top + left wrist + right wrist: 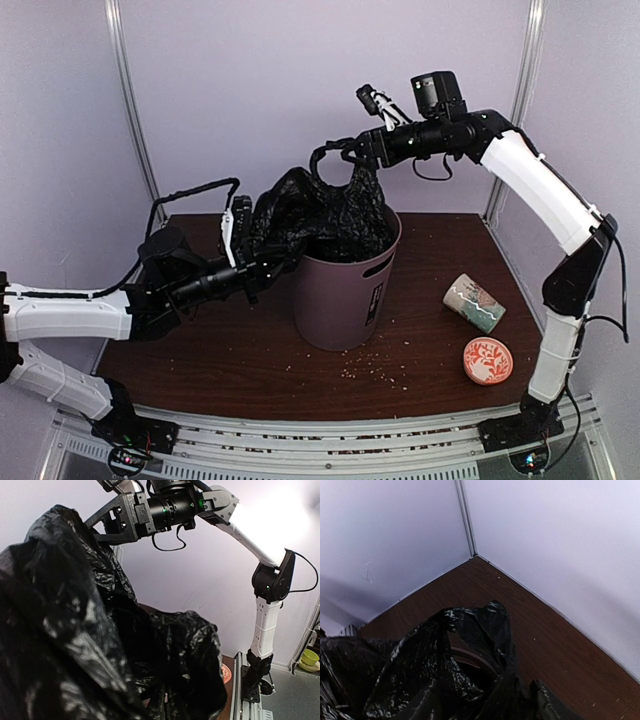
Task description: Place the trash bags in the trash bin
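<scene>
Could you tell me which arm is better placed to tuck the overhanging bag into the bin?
Probably left: the left gripper is shut on the trash bag overhanging the trash bin; the right gripper sits higher.

The trash bags (pixel 320 220) look glossy crinkled plastic (trash bin (pixel 340 300): matt plastic).

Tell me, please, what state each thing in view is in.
trash bin: upright, bag partly inside.
trash bag: bunched, spilling over the rim.
mug: lying on its side.
small plate: lying flat.
left gripper: shut on the trash bag.
right gripper: at the bag's top, grip unclear.
</scene>
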Robot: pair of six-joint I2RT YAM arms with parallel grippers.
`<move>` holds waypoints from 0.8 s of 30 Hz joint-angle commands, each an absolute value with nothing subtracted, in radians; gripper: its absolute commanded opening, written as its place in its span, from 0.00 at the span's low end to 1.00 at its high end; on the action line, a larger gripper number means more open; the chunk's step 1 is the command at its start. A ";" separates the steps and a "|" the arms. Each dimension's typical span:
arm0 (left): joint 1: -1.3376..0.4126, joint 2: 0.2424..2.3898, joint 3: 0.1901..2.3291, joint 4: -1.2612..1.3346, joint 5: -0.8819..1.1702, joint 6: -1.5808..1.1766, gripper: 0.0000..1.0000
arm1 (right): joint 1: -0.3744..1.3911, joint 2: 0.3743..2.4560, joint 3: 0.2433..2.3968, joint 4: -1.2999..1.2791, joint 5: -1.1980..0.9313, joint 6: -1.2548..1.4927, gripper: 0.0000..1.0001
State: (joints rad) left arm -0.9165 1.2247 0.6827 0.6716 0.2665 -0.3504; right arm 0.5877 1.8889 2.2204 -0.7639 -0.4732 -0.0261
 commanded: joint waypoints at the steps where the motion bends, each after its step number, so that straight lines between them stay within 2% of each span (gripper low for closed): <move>1: -0.924 1.229 0.729 0.671 0.280 -0.354 0.00 | 0.584 1.824 2.193 -0.726 -0.521 -0.027 0.49; 4: -0.923 1.210 0.740 0.613 0.270 -0.354 0.00 | 0.566 1.733 2.074 -0.668 -0.523 -0.023 0.28; 8: -0.924 1.176 0.748 0.511 0.242 -0.343 0.00 | 0.512 1.570 1.815 -0.584 -0.536 -0.023 0.12; 15: -0.924 1.169 0.766 0.395 0.261 -0.310 0.00 | 0.465 1.302 1.443 -0.466 -0.596 -0.049 0.09; 24: -0.923 1.200 0.775 0.322 0.290 -0.274 0.00 | 0.464 1.194 1.205 -0.422 -0.794 -0.087 0.11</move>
